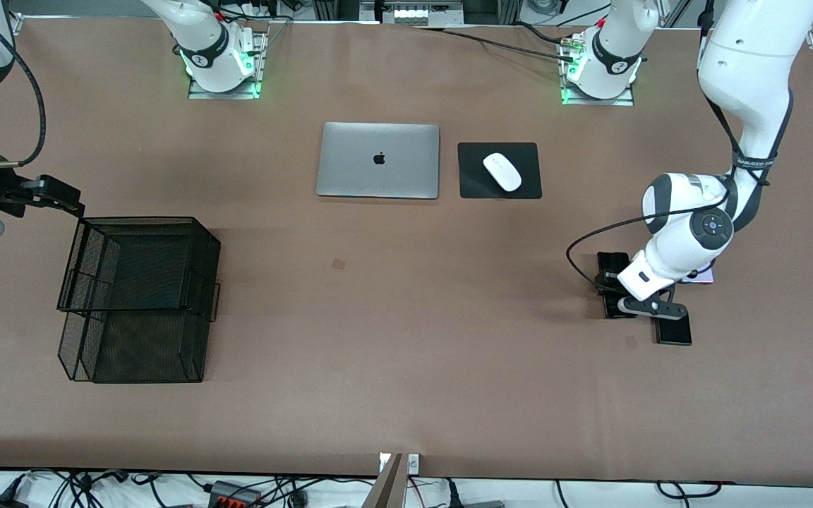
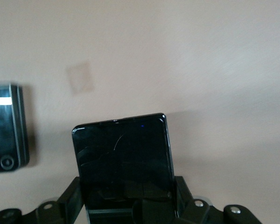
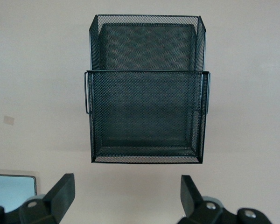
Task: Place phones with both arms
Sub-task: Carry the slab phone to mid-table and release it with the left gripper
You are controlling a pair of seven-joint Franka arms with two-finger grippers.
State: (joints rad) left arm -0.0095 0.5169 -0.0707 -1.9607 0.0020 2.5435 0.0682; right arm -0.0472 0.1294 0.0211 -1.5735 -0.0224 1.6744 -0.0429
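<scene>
My left gripper [image 1: 636,300] is down at the table near the left arm's end, shut across the width of the long slim black phone [image 2: 123,156]. Part of that phone [image 1: 615,262] shows beside the wrist in the front view. A small squarish dark flip phone [image 1: 673,329] with two round lenses [image 2: 7,130] lies flat next to it, nearer the front camera. A pale phone [image 1: 699,279] is mostly hidden under the left arm. My right gripper [image 1: 61,194] hangs open and holds nothing [image 3: 128,198], beside the black mesh basket.
The black wire-mesh basket [image 1: 138,296] [image 3: 147,112] stands at the right arm's end. A shut silver laptop [image 1: 378,169] and a white mouse [image 1: 502,171] on a black pad [image 1: 473,185] lie mid-table, nearer the bases. A small patch [image 1: 630,341] marks the table by the phones.
</scene>
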